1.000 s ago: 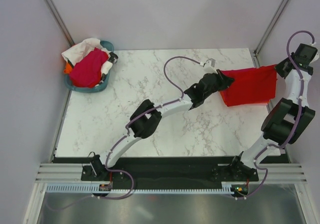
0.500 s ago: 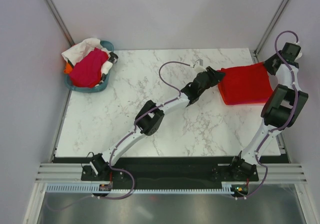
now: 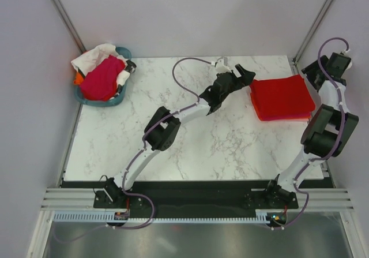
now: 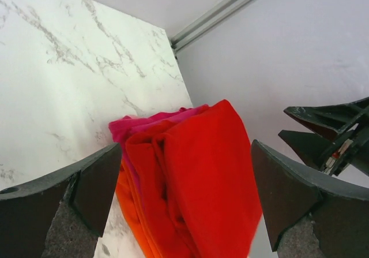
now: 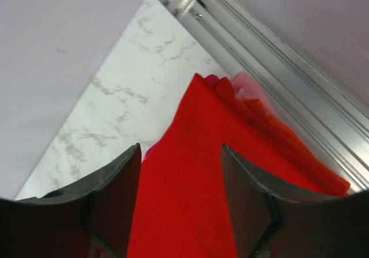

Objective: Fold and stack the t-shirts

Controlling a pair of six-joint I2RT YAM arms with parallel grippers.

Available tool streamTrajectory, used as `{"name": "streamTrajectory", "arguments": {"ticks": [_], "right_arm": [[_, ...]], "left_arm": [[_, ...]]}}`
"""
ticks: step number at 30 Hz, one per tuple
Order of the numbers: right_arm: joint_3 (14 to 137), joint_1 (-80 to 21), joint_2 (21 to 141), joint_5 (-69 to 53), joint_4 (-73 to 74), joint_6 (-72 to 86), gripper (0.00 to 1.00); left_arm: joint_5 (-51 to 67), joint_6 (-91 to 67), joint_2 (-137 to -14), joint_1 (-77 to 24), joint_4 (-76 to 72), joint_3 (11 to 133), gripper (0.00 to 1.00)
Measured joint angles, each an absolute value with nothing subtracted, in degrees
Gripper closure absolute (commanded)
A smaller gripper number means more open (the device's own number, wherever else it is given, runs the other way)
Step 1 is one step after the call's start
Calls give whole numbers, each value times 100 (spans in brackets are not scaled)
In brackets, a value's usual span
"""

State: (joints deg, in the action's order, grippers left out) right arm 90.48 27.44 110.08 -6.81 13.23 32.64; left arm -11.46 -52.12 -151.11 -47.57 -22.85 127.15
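Note:
A folded bright red t-shirt (image 3: 281, 96) lies on top of a stack at the table's back right, over a magenta t-shirt (image 4: 124, 126) and an orange t-shirt (image 4: 131, 209). My left gripper (image 3: 243, 74) hovers just off the stack's left edge, open, with nothing between its fingers (image 4: 95, 180). My right gripper (image 3: 317, 68) is at the stack's far right corner, also open and holding nothing. The right wrist view looks down between its fingers (image 5: 118, 180) onto the red t-shirt (image 5: 190, 189), with orange cloth (image 5: 300, 157) at the edge.
A teal tub (image 3: 118, 99) at the back left holds a magenta t-shirt (image 3: 102, 78) and a white t-shirt (image 3: 92, 55). An aluminium frame rail (image 5: 271, 56) runs close along the stack's right side. Marble table (image 3: 173, 137) stretches between tub and stack.
Both grippers opened and let go of the red t-shirt, which dropped flat onto the stack. The left gripper drew back to the left, and the right one shifted toward the back corner.

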Motion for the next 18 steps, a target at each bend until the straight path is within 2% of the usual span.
{"name": "streamTrajectory", "arguments": {"ticks": [7,8,10,11,14,18], "right_arm": [[7227,2886,9378,-1774,-189,3983,53],[6925,2882,9236,-1977,-539,4167,60],[6361,2871,9067,-2303,-1146,4558,68],[5977,2840,9015,-2495,-1594,4816,77],[5262,2716,9008,-2805,-2314,5308,89],[4611,2453,8995,-2995,-3098,5686,99]], "left_arm": [[-1013,-4648,-13496,-4772,-2368,11166,0],[-987,-4604,-13288,-4768,-2381,10934,0],[-947,-4545,-12899,-4746,-2394,10479,0],[-906,-4523,-12696,-4724,-2408,10210,0],[-843,-4484,-12239,-4617,-2375,9585,0],[-803,-4482,-11657,-4355,-2373,8777,0]]}}
